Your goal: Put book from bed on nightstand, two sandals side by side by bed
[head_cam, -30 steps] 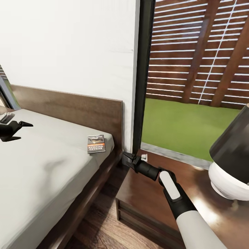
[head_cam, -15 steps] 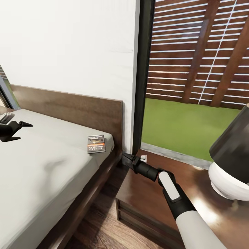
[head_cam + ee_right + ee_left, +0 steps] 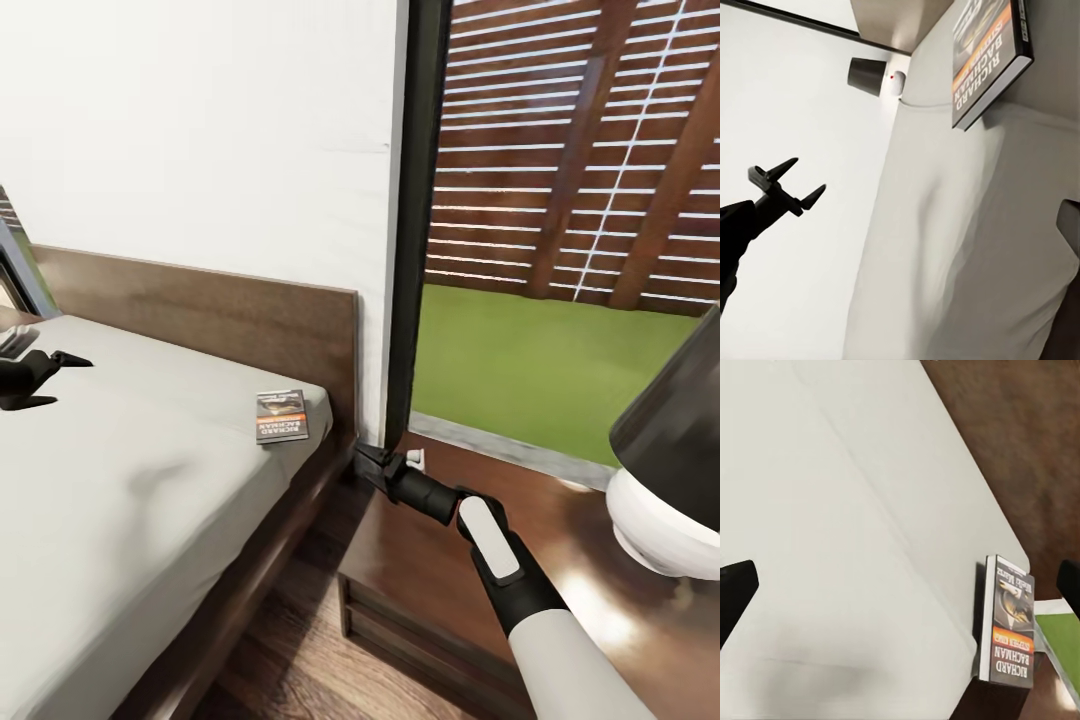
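— Where do we stand with the book [image 3: 282, 416]?

— It lies flat on the bed [image 3: 130, 500], at the mattress corner nearest the headboard [image 3: 220, 310] and the nightstand [image 3: 450, 570]. It has not been lifted; nothing touches it.

— And our right gripper [image 3: 368, 462]?

— It hangs low in the gap between the bed frame and the nightstand, pointing toward the mattress corner, just below and beside the book. Its fingers are spread wide and there is nothing between them. We judge it sits there because that corner is the shortest reach: the book and its destination are almost side by side, so one arm could carry it across.

— The left gripper [image 3: 60, 372]?

— It hovers over the middle of the mattress, well apart from the book, fingers spread wide and empty. In the right wrist view we see it [image 3: 789, 187] as a dark forked shape against the wall. It seems merely parked out of the way.

— How does the book look?

— A fairly thick book, dark grey cover with an orange band and white lettering reading "RICHARD BACHMAN". From the left wrist view it [image 3: 1009, 621] sits right by the mattress edge, face up. Flat on soft bedding, it will probably be awkward to pinch from above; the overhanging edge looks like the better approach.

— The lamp [image 3: 665, 470]?

— On the nightstand's far side, leaving bare wood nearer the bed.
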Controlling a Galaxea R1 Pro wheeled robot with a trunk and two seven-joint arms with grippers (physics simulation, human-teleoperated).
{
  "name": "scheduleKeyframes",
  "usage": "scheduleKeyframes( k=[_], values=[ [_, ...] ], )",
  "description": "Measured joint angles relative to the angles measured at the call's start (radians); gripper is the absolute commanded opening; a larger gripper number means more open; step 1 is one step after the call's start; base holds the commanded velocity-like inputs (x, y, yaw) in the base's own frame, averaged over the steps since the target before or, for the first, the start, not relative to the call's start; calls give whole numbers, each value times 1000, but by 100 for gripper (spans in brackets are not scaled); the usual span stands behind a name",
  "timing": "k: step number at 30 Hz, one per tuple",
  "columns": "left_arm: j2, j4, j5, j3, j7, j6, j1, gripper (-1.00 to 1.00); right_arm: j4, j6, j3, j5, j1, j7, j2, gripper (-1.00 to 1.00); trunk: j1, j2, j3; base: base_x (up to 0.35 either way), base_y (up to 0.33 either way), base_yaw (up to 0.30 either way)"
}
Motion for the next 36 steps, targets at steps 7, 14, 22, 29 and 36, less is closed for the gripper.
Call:
scheduleKeyframes(
  k=[7, 14, 22, 29, 36],
  values=[
    [12, 1, -1, -1, 0, 0, 0, 100, 0, 0, 2, 1, 0, 0, 0, 100, 0, 0, 0, 0, 26, 0],
    [18, 1, -1, -2, 0, -1, 1, 100, 0, 0, 3, 1, 0, 0, 1, 100, 0, 0, 0, 0, 5, 0],
    [18, 1, -1, -2, 1, -1, 1, 100, 0, 0, 3, 1, 0, 0, 1, 100, 0, 0, 0, 38, 1, 0],
    [19, 2, -1, -2, 1, -1, 1, 100, 0, 0, 2, 1, 0, 0, 1, 100, 0, 0, 0, 115, 0, 0],
    [19, 1, -1, -2, 2, -1, 0, 100, 1, 0, 3, 1, -1, 0, 1, 100, 0, 0, 0, 127, 0, 0]
  ],
)
